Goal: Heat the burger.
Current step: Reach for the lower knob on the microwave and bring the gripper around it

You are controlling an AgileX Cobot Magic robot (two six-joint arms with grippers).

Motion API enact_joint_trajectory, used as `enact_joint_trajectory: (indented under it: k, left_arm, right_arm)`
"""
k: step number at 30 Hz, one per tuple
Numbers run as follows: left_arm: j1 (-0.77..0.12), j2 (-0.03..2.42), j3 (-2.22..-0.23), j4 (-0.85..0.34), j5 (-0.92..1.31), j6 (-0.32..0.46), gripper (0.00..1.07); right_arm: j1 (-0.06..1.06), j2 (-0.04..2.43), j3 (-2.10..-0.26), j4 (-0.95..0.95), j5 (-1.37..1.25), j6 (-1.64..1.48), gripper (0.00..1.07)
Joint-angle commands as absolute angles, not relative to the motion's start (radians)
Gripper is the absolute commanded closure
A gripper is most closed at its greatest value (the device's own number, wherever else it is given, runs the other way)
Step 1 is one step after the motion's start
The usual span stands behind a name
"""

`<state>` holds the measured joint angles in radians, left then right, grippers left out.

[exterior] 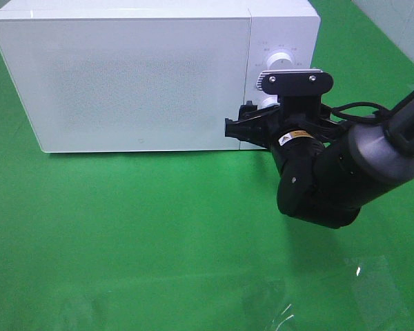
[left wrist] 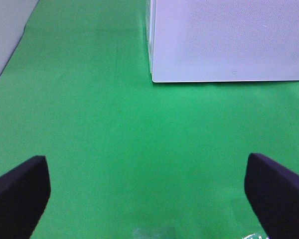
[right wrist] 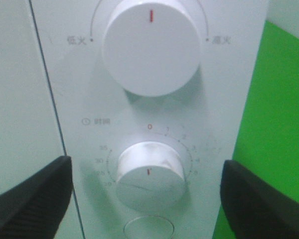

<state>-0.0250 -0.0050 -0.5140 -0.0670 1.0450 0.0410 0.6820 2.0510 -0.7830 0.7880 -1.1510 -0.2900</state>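
Microwave [exterior: 138, 76]: white, on the green cloth [exterior: 159, 227], door [exterior: 124, 76] shut.
Burger: not in sight in any of the 3 views; I cannot tell where it is.
Panel [right wrist: 154, 119]: right of the door, 2 round white knobs, 1 above the other.
Upper knob [right wrist: 150, 45]: red mark straight up.
Lower knob [right wrist: 149, 174]: timer dial, red mark up toward the 0.
Button [right wrist: 148, 230]: round, just under the lower knob, partly cut off.
Right claw [right wrist: 147, 199]: at the panel, fingers [right wrist: 30, 199] wide apart on either side of the lower knob, not touching it.
Left claw [left wrist: 149, 194]: fingers wide apart, empty, over bare cloth well back from the microwave's front left corner.
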Motion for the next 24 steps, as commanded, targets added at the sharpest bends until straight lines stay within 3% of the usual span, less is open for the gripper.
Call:
enact_joint_trajectory:
  k: [1,20,23,24]
  left_arm:
    - [-0.021,-0.014,-0.511,-0.075,1.035,0.038,0.08]
    - [-0.021,-0.014,-0.511,-0.075,1.035,0.038,0.08]
    - [-0.021,-0.014,-0.511,-0.075,1.035,0.038,0.08]
    - [-0.021,-0.014,-0.511,-0.075,1.035,0.038,0.08]
  right_arm:
    - [0.659,2.076,-0.826,0.780,-1.149,-0.285,0.31]
    - [0.649,2.093,-0.856,0.758,-1.150,-0.288,0.32]
    - [0.650,2.093,-0.856,0.761,-1.155,-0.302,0.40]
    - [0.650,2.093,-0.856,0.761,-1.159,-0.312,0.48]
